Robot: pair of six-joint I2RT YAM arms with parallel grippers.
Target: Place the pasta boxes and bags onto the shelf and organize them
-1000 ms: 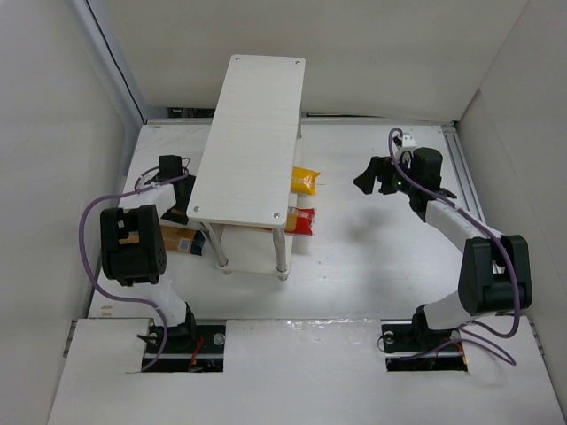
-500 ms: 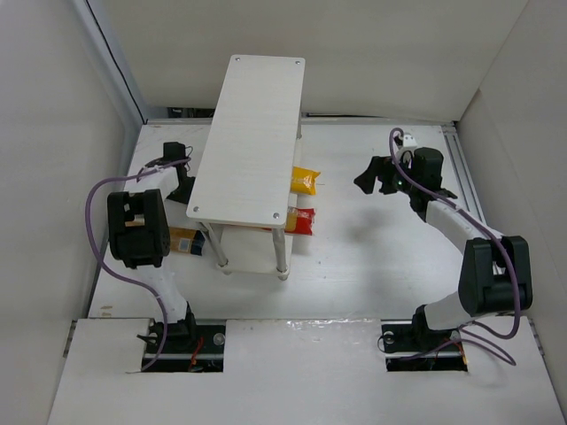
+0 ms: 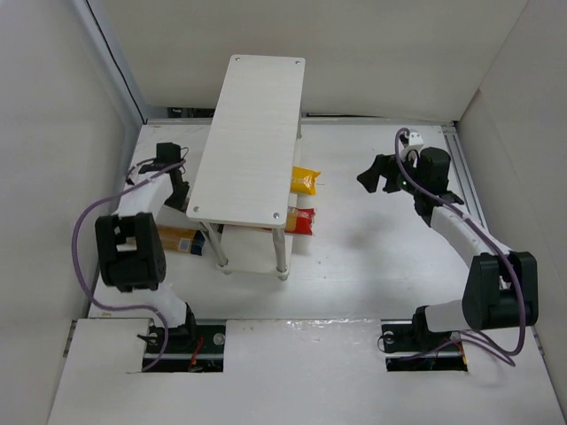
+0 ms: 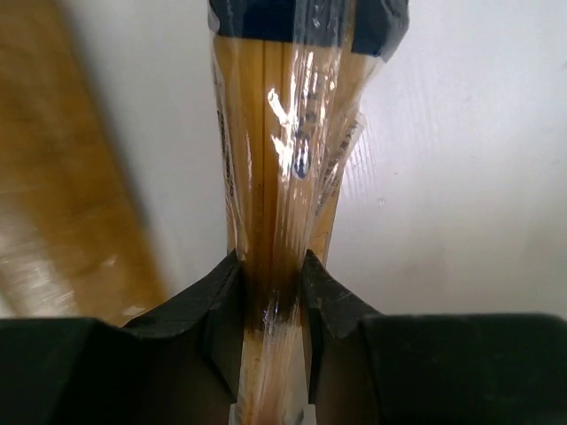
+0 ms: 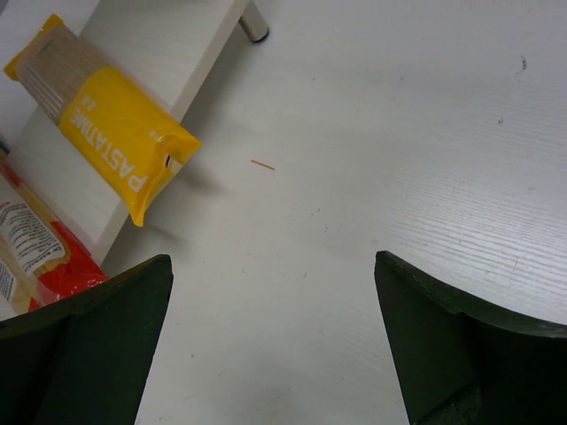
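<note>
1. Left gripper (image 4: pixel 270 276) is pinching a pasta box (image 4: pixel 282 133). Both fingers (image 4: pixel 217 297) press on its clear-wrapped sides, and the navy end is at the top of the left wrist view.
2. Top view: the left gripper sits low at the left edge of the shelf (image 3: pixel 252 133), just beside the top board. The pinched box is hidden there.
3. A tan package (image 3: pixel 180 239) lies on the table (image 3: pixel 372 266), just left of the shelf's front-left leg and partly behind the left arm. Cannot tell if it is the pinched one.
4. A blurred tan strip runs down the left side of the left wrist view; cannot tell what it is.
5. Right gripper (image 3: pixel 376 174) has its fingers spread wide and holds nothing. It is over bare table to the right of the shelf, apart from it.
6. Yellow bag (image 5: pixel 106 133) and red bag (image 5: pixel 35 252) lie on the shelf's lower board, near each other. Their ends overhang the right edge toward the right gripper.
</note>
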